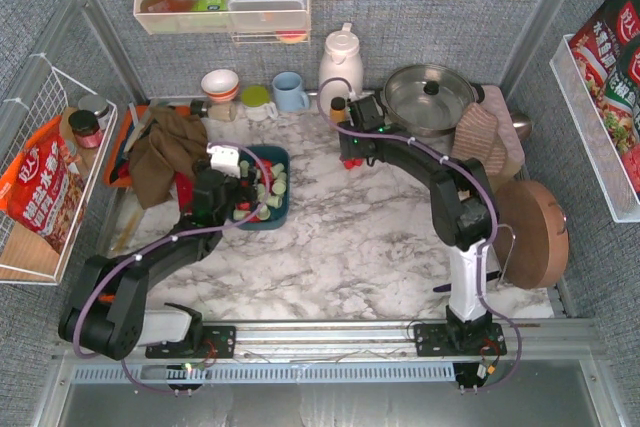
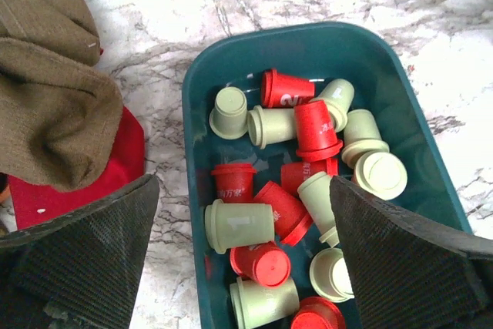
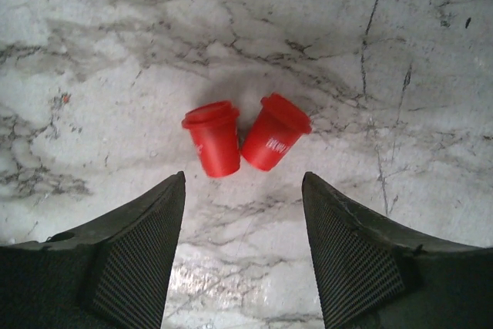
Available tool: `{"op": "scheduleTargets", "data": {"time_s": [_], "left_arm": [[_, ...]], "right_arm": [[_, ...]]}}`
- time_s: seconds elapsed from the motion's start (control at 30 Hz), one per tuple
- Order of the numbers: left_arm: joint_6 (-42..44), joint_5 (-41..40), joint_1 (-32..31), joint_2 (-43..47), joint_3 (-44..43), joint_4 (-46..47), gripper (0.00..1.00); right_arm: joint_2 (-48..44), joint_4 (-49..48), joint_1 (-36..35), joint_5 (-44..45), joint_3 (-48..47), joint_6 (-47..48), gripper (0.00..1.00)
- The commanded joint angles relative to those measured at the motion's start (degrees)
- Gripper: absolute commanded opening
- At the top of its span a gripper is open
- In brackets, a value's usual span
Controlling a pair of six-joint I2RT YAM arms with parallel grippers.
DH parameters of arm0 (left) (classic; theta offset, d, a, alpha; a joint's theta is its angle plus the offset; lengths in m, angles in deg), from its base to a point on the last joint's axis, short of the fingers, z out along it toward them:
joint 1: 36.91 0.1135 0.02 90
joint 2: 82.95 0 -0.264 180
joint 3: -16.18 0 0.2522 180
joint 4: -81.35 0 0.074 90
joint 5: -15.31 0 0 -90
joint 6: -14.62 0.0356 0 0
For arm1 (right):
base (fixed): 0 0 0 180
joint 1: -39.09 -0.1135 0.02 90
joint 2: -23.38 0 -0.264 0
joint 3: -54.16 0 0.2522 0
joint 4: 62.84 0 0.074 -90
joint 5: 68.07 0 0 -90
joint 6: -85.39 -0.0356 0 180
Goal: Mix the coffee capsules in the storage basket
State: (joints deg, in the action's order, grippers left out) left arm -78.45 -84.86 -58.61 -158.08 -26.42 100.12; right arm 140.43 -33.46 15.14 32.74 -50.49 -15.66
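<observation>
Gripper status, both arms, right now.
Left gripper: open, holding nothing, above the storage basket.
Right gripper: open, holding nothing, above two red capsules.

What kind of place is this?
It looks like a small kitchen corner, maybe a pretend one: a lidded pot, a white jug and a blue mug stand on a marble table.

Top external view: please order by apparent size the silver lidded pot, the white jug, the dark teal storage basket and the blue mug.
1. silver lidded pot
2. dark teal storage basket and white jug: about alike, the basket partly covered
3. blue mug
</observation>
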Motion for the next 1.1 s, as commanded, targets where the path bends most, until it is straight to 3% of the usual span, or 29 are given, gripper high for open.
{"op": "scheduleTargets", "data": {"time_s": [0.0, 0.37, 0.77, 1.0, 1.07], "left_arm": [[-2.4, -1.3, 0.2, 1.4, 0.0, 2.6, 0.99], [-2.5, 0.4, 0.2, 5.7, 0.1, 3.2, 0.99], [-3.0, 3.3, 0.2, 6.2, 0.0, 3.7, 0.99], [-0.5, 11.2, 0.1, 5.7, -0.2, 5.8, 0.99], [0.1, 13.8, 0.0, 5.7, -0.2, 6.8, 0.99]], "right_arm": [[2.2, -0.6, 0.9, -3.3, -2.3, -1.8, 0.66], [6.8, 2.7, 2.6, 3.0, -4.2, -7.8, 0.57], [9.5, -0.3, 5.4, -2.6, -3.4, -10.5, 0.52], [5.2, -3.1, 5.6, -4.0, 0.9, -9.0, 0.43], [2.4, -3.6, 5.6, -4.8, 3.1, -8.4, 0.35]]}}
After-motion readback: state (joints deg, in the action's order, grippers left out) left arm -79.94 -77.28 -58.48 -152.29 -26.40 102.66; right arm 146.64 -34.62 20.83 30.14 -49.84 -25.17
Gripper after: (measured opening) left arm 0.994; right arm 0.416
